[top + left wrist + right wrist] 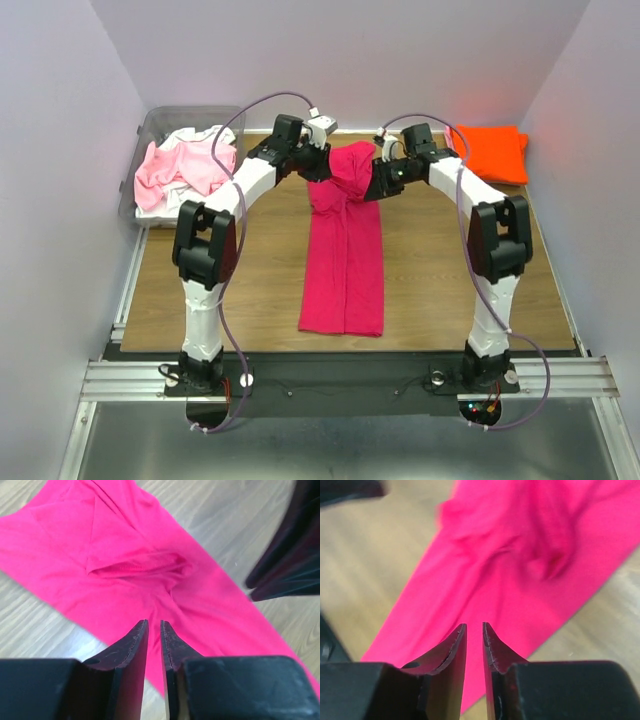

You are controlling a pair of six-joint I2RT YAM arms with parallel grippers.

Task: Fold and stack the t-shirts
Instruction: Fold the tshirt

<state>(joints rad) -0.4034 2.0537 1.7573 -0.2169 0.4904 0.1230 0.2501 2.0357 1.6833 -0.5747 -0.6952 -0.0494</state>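
Note:
A deep magenta t-shirt (345, 265) lies down the middle of the table as a long narrow strip, its far end bunched and creased (130, 570) (530, 555). My left gripper (318, 166) hovers over that far end from the left. Its jaws (154, 623) stand a narrow gap apart with nothing between them. From the right, my right gripper (378, 182) hangs over the same bunched end, and its jaws (474, 625) are also slightly open and empty. A folded bright orange t-shirt (490, 152) rests at the far right corner.
A clear plastic bin (148, 135) at the far left holds crumpled pale pink (175, 170) and white shirts. The wooden table (450, 280) ends at a metal rail in front. Purple walls close in on both sides.

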